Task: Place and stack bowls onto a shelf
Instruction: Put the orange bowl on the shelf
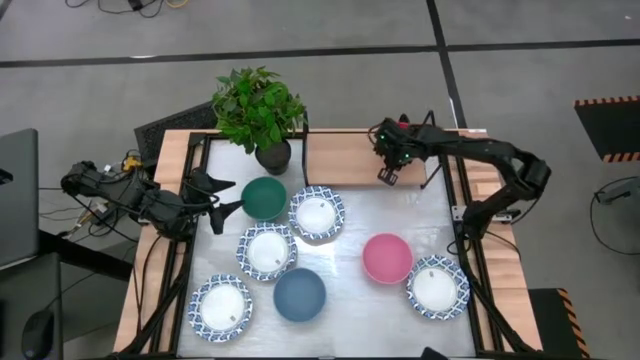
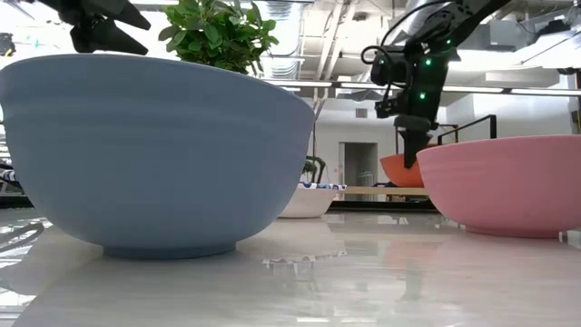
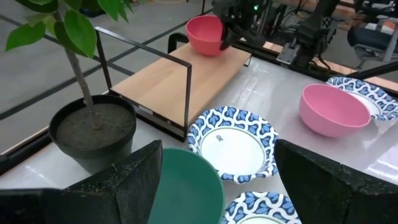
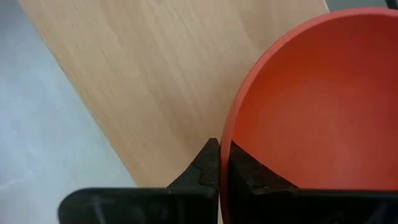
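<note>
- The right gripper (image 4: pixel 219 163) is pinching the rim of a orange-red bowl (image 4: pixel 317 106) over the shelf (image 4: pixel 155 74), upper centre in the high view.
- The left gripper (image 3: pixel 214 180) is hovering spread above the green bowl (image 3: pixel 183 190), left of centre on the table (image 1: pixel 390 215).

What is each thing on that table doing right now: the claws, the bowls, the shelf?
Right gripper: shut on orange-red bowl rim, over shelf.
Left gripper: open, above green bowl.
Other bowls: upright, unstacked on the table.
Plant: upright.
</note>
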Robot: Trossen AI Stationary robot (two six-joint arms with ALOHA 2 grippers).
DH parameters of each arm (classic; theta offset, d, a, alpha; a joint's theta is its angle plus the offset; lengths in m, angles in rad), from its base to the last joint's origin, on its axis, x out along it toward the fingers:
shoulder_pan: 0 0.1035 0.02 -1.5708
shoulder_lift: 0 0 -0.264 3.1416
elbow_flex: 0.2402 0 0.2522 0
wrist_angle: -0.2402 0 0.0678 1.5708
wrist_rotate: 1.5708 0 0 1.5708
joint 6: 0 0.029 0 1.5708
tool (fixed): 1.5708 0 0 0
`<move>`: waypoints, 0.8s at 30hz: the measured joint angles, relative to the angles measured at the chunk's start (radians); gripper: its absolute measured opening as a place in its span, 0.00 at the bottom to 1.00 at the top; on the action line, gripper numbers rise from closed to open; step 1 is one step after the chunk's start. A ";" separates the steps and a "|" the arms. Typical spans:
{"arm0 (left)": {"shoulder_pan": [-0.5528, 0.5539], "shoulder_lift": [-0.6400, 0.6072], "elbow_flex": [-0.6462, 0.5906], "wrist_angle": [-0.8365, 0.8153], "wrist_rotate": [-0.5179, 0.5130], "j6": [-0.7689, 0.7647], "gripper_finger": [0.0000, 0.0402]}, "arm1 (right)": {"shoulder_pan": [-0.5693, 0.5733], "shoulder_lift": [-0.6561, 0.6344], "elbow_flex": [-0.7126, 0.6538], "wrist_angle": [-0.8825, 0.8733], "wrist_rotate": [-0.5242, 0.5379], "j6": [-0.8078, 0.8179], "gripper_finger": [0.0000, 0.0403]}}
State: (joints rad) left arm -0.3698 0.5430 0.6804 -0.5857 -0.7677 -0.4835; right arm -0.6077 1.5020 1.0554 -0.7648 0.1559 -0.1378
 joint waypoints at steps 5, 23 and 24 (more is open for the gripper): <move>0.000 0.000 0.000 -0.004 0.000 -0.010 0.73 | -0.046 -0.025 0.000 -0.015 -0.115 0.005 0.08; 0.000 0.000 0.000 -0.003 0.000 -0.011 0.73 | -0.051 -0.024 -0.003 -0.107 -0.106 0.028 0.17; 0.000 0.000 0.000 -0.003 0.000 -0.011 0.73 | -0.051 -0.024 -0.003 -0.111 -0.104 0.021 0.18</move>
State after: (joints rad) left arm -0.3698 0.5430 0.6804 -0.5888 -0.7677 -0.4942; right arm -0.6582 1.4780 1.0519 -0.8759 0.0519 -0.1166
